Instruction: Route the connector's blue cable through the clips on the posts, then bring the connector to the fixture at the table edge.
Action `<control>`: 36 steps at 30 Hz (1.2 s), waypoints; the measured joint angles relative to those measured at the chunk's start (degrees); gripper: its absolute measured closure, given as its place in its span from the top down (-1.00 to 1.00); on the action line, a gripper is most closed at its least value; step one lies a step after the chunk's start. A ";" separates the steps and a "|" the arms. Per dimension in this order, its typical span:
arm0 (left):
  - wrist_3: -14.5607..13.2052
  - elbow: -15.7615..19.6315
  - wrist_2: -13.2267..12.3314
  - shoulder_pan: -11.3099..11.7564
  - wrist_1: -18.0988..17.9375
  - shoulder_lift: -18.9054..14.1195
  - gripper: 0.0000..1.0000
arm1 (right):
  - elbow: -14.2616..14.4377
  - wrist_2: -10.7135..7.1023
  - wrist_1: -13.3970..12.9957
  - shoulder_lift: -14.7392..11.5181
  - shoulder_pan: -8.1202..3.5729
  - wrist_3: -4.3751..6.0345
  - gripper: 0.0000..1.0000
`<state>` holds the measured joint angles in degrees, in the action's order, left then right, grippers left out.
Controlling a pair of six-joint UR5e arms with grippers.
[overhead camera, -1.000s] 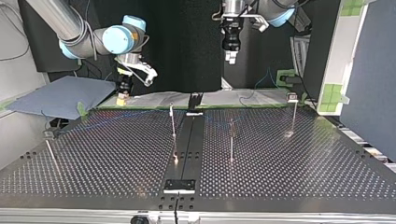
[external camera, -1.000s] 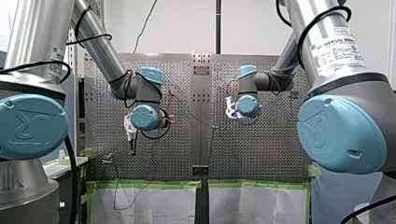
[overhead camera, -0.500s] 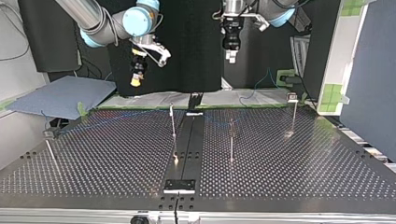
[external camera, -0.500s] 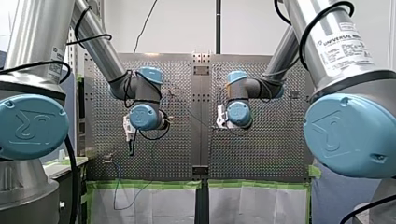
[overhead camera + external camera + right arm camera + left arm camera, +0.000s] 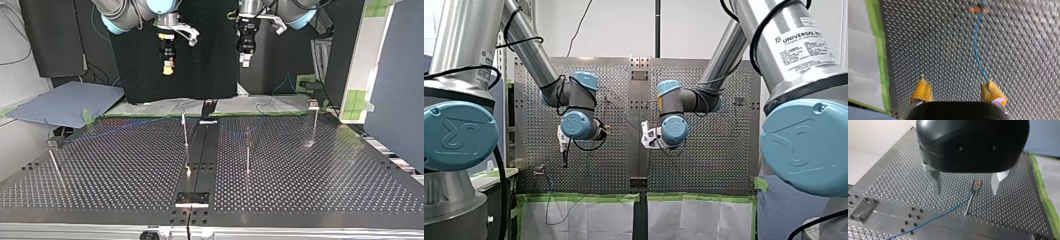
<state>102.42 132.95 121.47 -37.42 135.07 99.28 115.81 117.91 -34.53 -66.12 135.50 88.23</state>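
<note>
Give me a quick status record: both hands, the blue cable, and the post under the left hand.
left hand: open, empty, raised over the post
right hand: open, empty, yellow pads, raised over the table
cable: blue, strung above the table, runs to the post
routing: cannot tell

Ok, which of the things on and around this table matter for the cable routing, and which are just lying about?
In the job: blue cable, clipped post, my left gripper, my right gripper (both open), edge plate, probably the fixture.
Lying about: blue-grey cloth, green tape, white sheets.
</note>
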 joint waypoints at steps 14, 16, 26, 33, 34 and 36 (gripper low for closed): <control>-2.13 0.06 6.71 0.13 2.42 -0.01 0.97 | 1.19 0.87 -1.70 -0.11 2.49 -0.76 0.97; -2.08 0.05 7.62 0.17 2.69 -0.01 0.97 | 1.17 0.86 -2.14 -0.13 2.13 -0.76 0.97; -1.47 0.05 8.72 0.35 2.62 -0.01 0.97 | 1.15 0.16 -2.65 -0.29 0.99 -0.78 0.97; -0.71 0.08 5.20 0.35 0.95 0.01 0.97 | 1.20 -2.13 -3.54 -0.32 1.03 -0.84 0.97; -0.69 0.08 4.85 0.36 0.86 0.01 0.97 | 1.20 -2.25 -3.64 -0.32 1.06 -0.85 0.97; -0.67 0.08 4.36 0.37 0.73 0.00 0.97 | 1.22 -2.40 -3.78 -0.31 1.10 -0.85 0.97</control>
<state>101.75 133.04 125.83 -37.04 135.80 99.28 117.03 115.50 -38.31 -66.43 136.59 87.38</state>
